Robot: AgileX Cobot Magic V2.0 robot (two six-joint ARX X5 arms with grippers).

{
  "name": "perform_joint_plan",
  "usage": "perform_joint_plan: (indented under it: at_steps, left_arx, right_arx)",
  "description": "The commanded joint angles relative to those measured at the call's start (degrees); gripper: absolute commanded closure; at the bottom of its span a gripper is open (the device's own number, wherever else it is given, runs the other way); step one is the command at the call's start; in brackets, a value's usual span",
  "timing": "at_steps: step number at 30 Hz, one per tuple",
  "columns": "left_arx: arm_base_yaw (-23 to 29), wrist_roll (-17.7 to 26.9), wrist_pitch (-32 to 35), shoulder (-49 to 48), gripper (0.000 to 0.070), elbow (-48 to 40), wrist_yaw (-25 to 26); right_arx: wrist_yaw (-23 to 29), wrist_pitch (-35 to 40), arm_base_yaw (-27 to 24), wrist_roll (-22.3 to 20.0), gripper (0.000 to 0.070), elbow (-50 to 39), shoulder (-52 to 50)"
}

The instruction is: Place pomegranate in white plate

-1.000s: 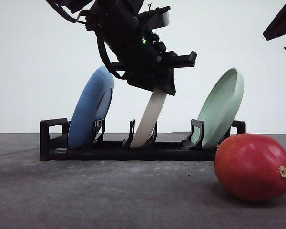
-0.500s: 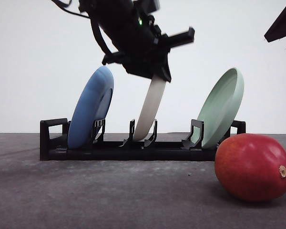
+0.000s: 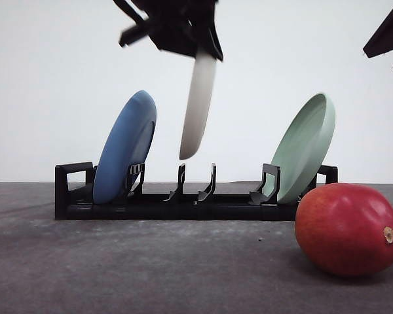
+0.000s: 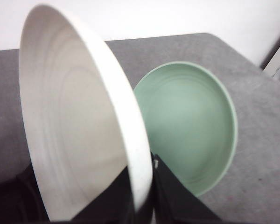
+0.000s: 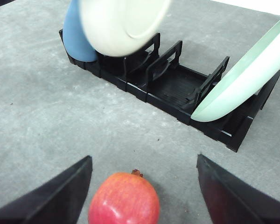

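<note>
The white plate [image 3: 198,104] hangs on edge in the air above the rack's middle slots, clear of them. My left gripper [image 3: 206,51] is shut on its upper rim; in the left wrist view the dark fingers [image 4: 172,200] pinch the rim of the white plate [image 4: 74,116]. The red pomegranate [image 3: 347,229] lies on the table at the front right, its stem nub pointing right. My right gripper [image 5: 143,161] hovers open above the pomegranate [image 5: 124,198], its fingers wide on either side and apart from it.
A black rack [image 3: 183,203] stands across the table behind the fruit. A blue plate [image 3: 124,147] leans in its left slot and a pale green plate [image 3: 304,147] in its right slot. Grey table [image 3: 150,261] lies bare in front of the rack.
My left gripper has risen with the white plate, lifting it out of the rack's middle slot until its lower edge hangs free above it. The pomegranate and right arm have not moved.
</note>
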Motion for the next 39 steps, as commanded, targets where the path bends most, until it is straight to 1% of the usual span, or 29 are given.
perform_joint_plan:
  at_steps: [1, 7, 11, 14, 16, 19, 23, 26, 29, 32, 37, 39]
  left_arx:
    - [-0.59, -2.02, -0.38, -1.20, 0.0689, 1.31, 0.57]
    - [-0.61, -3.78, -5.05, -6.74, 0.0689, 1.31, 5.40]
    - [-1.19, -3.92, -9.36, -9.59, 0.0689, 1.23, 9.25]
    - [-2.33, -3.78, -11.97, -11.41, 0.0689, 0.47, 10.04]
    - [-3.44, -3.68, -11.22, -13.03, 0.0689, -1.46, 9.92]
    - [-5.17, -3.39, -6.61, -16.11, 0.0689, -6.51, 9.32]
    - [-7.82, -0.02, 0.41, -21.28, 0.0689, -15.61, 6.29]
    - [-9.07, 1.82, 1.19, -24.99, 0.0689, -21.21, 4.72]
    - [-10.47, 6.09, -2.52, -28.27, 0.0689, -24.34, 1.79]
    - [-12.75, 12.25, -9.90, -29.87, 0.0689, -24.83, -1.71]
    - [-16.08, 22.97, -19.81, -29.19, 0.0689, -24.83, -3.68]
    - [-17.47, 26.07, -22.57, -28.00, 0.0689, -24.83, -5.71]
  right_arx:
    - [-0.07, 0.57, 0.33, -0.22, 0.0251, 0.90, 0.18]
    - [-0.07, 0.57, 0.33, 0.24, 0.0251, 0.90, 0.22]
    - [-0.05, 0.57, 0.33, 0.24, 0.0251, 0.90, 0.22]
    - [-0.05, 0.57, 0.33, 0.24, 0.0251, 0.90, 0.22]
    - [-0.04, 0.56, 0.33, 0.24, 0.0251, 0.90, 0.22]
    - [-0.09, 0.52, 0.33, 0.24, 0.0251, 0.90, 0.22]
    - [-0.11, 0.52, 0.33, 0.22, 0.0251, 0.90, 0.22]
    - [-0.11, 0.51, 0.33, 0.22, 0.0251, 0.90, 0.22]
    - [-0.11, 0.50, 0.33, 0.22, 0.0251, 0.90, 0.22]
    - [-0.11, 0.52, 0.33, 0.22, 0.0251, 0.90, 0.22]
    - [-0.11, 0.52, 0.33, 0.22, 0.0251, 0.90, 0.22]
    - [-0.11, 0.54, 0.33, 0.21, 0.0251, 0.90, 0.22]
